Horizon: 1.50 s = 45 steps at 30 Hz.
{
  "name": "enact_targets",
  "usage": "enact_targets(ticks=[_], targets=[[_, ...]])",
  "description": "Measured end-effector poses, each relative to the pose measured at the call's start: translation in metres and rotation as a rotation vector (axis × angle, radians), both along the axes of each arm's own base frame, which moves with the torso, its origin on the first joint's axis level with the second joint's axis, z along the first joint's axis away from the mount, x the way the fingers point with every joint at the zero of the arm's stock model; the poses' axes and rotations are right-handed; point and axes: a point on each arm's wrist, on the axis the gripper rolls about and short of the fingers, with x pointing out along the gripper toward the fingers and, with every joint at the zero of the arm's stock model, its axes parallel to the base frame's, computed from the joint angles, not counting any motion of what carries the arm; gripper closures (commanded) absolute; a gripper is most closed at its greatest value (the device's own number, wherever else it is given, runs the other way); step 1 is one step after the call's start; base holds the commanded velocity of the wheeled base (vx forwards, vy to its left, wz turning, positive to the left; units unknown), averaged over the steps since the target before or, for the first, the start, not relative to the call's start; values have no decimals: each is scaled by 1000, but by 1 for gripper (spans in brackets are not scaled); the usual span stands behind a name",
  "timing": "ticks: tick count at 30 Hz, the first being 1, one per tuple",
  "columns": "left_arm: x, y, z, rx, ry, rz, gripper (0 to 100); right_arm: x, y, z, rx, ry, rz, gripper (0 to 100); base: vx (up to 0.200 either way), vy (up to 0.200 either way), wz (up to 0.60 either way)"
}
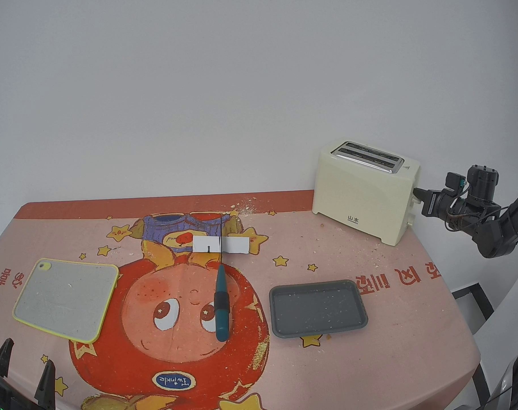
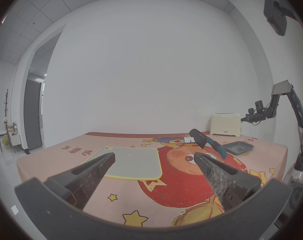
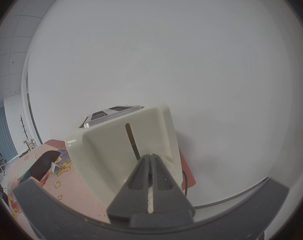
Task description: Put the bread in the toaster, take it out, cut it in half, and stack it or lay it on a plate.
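Cream toaster (image 1: 366,197): right gripper (image 3: 150,159) jaws pressed together at its end face; left gripper (image 2: 154,156) jaws wide (above near table (image 1: 395,337) edge).

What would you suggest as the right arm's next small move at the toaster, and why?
Probably press the right gripper gently downward along the lever slot. It is shut, its tips against the toaster end at that slot, and whether the lever has latched is hidden.
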Motion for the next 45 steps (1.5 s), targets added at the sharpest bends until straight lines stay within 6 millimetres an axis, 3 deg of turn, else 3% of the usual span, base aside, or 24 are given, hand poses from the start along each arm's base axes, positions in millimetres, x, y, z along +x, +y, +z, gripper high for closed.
enact_targets(ticks=[35,45], targets=[[0,0,0,-2,0,0,0,-5,-2,-9,3,36,-6,100,0,0,0],[0,0,0,-2,0,0,0,-11,-8,9,11,5,-24,100,0,0,0]])
